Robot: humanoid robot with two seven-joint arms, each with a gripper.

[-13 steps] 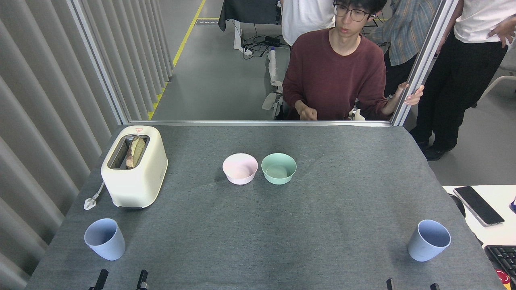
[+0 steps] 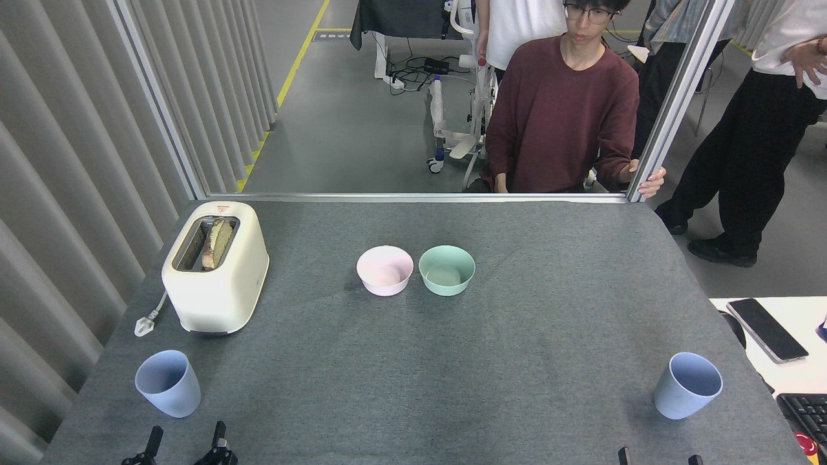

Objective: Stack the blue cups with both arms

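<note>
Two blue cups upright, well apart: left cup [image 2: 167,383] lower left of frame, right cup [image 2: 687,385] lower right. Left gripper [image 2: 186,444] at bottom edge, fingers spread, holding nothing. Right gripper [image 2: 659,457] barely visible, fingertips apart, empty.

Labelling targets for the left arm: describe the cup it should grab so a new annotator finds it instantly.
Start at the cream toaster on the table's left side. Straight toward the robot from it, by the near left corner, stands a pale blue cup, upright and open. Its twin, the other blue cup, sits at the near right; only this one is just beyond the left gripper.
</note>
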